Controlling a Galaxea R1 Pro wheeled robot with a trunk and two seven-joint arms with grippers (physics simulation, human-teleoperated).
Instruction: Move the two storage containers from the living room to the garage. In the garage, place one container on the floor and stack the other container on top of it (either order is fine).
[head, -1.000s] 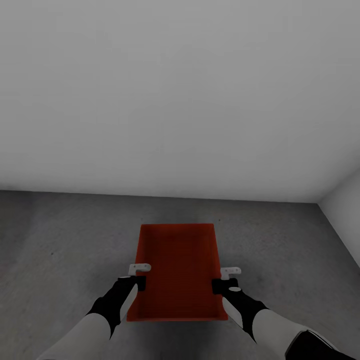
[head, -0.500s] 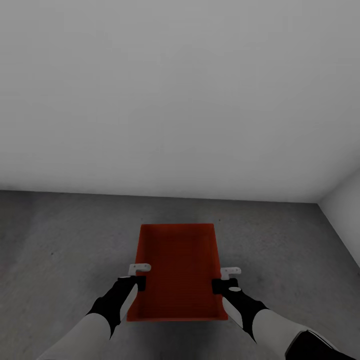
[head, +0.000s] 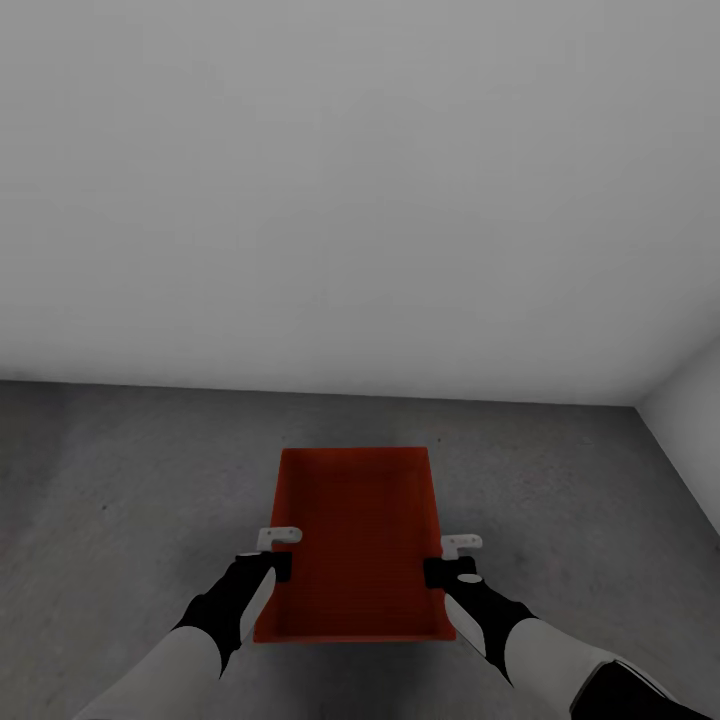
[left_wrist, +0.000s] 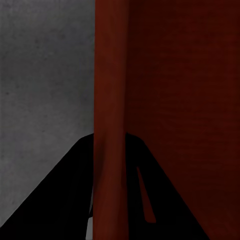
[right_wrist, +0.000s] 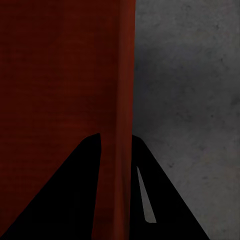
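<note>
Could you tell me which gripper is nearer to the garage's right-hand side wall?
Right. The right gripper clamps the storage container's wall on the side toward that wall; the left gripper clamps the opposite one.

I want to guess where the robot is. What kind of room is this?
Probably a garage or a bare storeroom. The dark grey mottled concrete floor meets plain pale grey walls with nothing on them, and the only thing there is the orange-red topless box that the robot carries.

You face a plain pale grey wall (head: 360, 180) meeting a dark grey mottled concrete floor (head: 120, 480), with a corner at your right.
</note>
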